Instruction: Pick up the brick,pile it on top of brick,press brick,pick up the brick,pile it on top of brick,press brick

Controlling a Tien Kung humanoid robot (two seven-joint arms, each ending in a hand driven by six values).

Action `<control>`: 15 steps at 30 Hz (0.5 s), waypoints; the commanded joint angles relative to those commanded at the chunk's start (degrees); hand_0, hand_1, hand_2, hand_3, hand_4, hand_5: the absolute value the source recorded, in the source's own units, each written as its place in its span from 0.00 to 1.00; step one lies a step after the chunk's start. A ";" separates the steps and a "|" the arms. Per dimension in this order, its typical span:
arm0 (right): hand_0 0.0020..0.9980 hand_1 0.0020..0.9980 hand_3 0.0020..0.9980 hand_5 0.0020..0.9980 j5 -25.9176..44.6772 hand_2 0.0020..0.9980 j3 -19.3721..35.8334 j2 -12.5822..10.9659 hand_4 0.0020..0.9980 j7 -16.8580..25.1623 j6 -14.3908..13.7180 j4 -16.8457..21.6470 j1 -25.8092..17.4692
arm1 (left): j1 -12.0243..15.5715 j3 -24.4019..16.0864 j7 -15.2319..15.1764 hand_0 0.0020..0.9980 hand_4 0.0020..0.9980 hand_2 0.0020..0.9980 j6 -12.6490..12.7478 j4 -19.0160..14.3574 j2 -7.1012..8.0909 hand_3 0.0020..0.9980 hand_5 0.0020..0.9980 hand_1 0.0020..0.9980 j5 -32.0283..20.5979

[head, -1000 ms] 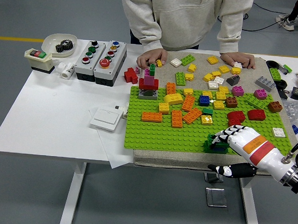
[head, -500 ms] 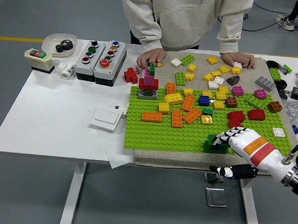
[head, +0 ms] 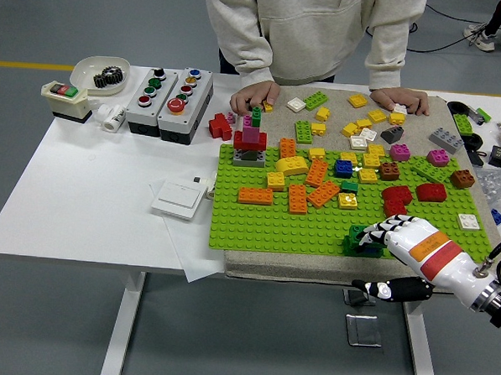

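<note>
My right hand lies on the near right part of the green baseplate, its white fingers curled over a dark green brick that sits on the plate near its front edge. The thumb hangs below the table edge. Behind the hand stand two red bricks, and orange bricks lie mid-plate. A small stack with red, magenta and green bricks stands at the plate's far left corner. My left arm is out of view.
A person stands at the far side, one hand by the stack, the other hand resting at the mat's far right. Loose bricks lie behind the plate. Button boxes, a bowl and a white switch sit left.
My right hand has slid slightly down and to the right over the dark green brick; nothing else has moved.
</note>
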 joint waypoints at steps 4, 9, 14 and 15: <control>0.71 0.66 0.59 0.73 -0.20 0.70 -0.04 0.03 0.86 -0.08 0.10 -0.13 -0.05 | -0.01 -0.01 0.01 0.65 0.66 0.73 0.00 -0.01 0.01 0.59 0.66 0.71 0.01; 0.71 0.66 0.59 0.73 -0.36 0.70 -0.08 0.05 0.86 -0.25 0.30 -0.22 -0.14 | -0.05 0.02 0.01 0.65 0.66 0.73 -0.01 -0.03 0.03 0.59 0.66 0.71 -0.01; 0.71 0.66 0.59 0.73 -0.44 0.70 -0.11 0.17 0.86 -0.35 0.43 -0.49 -0.20 | -0.10 0.03 0.02 0.65 0.66 0.73 -0.03 -0.04 0.04 0.59 0.66 0.71 0.01; 0.71 0.66 0.59 0.73 -0.45 0.70 -0.11 0.20 0.86 -0.39 0.47 -0.58 -0.22 | -0.11 0.04 0.01 0.65 0.66 0.73 -0.02 -0.04 0.04 0.59 0.66 0.71 -0.03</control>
